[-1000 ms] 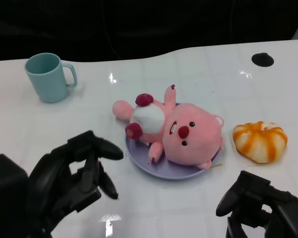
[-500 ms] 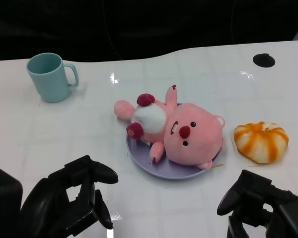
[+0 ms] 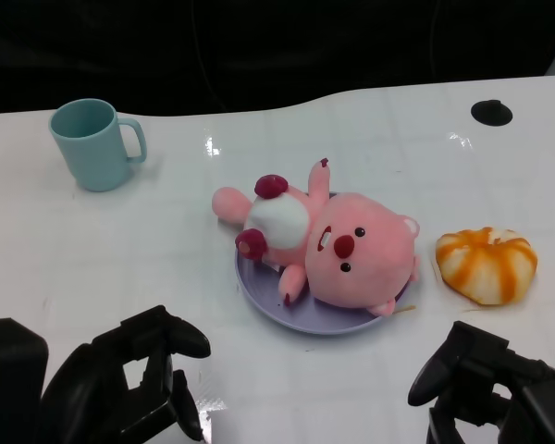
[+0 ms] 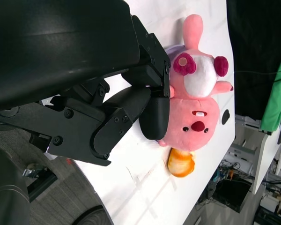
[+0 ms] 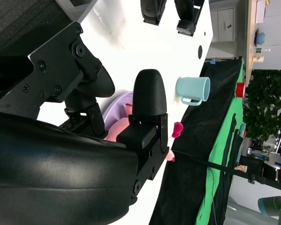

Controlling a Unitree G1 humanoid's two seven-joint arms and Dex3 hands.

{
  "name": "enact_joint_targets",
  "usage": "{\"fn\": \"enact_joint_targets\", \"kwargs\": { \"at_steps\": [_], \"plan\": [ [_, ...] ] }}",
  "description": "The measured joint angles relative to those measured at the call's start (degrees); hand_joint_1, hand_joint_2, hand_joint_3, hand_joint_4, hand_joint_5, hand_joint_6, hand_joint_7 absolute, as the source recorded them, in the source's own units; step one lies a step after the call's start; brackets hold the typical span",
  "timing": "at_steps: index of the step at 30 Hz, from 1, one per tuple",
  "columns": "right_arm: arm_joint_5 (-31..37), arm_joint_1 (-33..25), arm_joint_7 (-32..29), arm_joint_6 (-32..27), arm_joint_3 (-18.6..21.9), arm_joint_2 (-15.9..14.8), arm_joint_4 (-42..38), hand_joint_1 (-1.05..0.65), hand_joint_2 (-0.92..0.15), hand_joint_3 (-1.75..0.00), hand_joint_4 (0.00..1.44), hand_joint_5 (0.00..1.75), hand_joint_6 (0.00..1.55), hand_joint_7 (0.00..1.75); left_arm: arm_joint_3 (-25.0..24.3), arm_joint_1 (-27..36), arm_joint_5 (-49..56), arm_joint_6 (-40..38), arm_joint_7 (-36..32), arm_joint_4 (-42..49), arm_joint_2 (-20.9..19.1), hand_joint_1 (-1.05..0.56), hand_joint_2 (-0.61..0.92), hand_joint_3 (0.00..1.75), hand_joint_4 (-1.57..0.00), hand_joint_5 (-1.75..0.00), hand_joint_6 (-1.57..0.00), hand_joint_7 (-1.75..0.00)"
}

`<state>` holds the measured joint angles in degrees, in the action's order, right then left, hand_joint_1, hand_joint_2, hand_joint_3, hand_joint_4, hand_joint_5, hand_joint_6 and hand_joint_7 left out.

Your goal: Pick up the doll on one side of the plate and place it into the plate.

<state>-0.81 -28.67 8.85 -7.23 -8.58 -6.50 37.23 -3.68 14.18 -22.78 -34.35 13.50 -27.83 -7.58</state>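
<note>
- White glossy surface, carrying bright glare spots from overhead light; its far edge runs in a curve.
- Beyond the surface's far edge: dark, unlit backdrop.
- Round black disc set in the surface near its far right corner.
- Right wrist view: green cloth hanging past the surface, a leafy plant beyond it.

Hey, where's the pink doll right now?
In the head view the pink doll lies on the purple plate at mid-table, its legs hanging over the plate's left rim. The orange-striped bun sits to its right, the teal mug far left.
</note>
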Motion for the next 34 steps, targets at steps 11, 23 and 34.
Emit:
{"fn": "enact_joint_targets", "kwargs": {
  "at_steps": [11, 23, 34],
  "plan": [
    [-0.3, -0.1, -0.1, 2.2, 0.0, 0.3, -2.0, 0.17, -0.44, -1.41, 0.73, 1.75, 0.58, 1.59, 1.0, -0.1, 0.2, 3.3, 0.5, 1.8, -1.0, -0.08, 0.42, 1.41, -0.90, -1.75, -0.70, -1.75],
    [0.4, 0.0, -0.4, 5.3, -0.3, 0.5, -3.7, 0.15, -0.38, -1.49, 0.76, 1.75, 0.61, 1.60, 1.4, 0.1, 0.6, 4.7, 0.5, 2.1, -1.8, -0.09, 0.41, 1.44, -0.90, -1.75, -0.70, -1.75],
    [0.4, 0.0, -0.6, 5.3, -0.2, 0.5, -3.7, 0.16, -0.37, -1.50, 0.76, 1.75, 0.60, 1.59, 1.5, 0.1, 0.6, 4.7, 0.5, 2.1, -1.8, -0.10, 0.43, 1.43, -0.89, -1.75, -0.69, -1.75]
  ]
}}
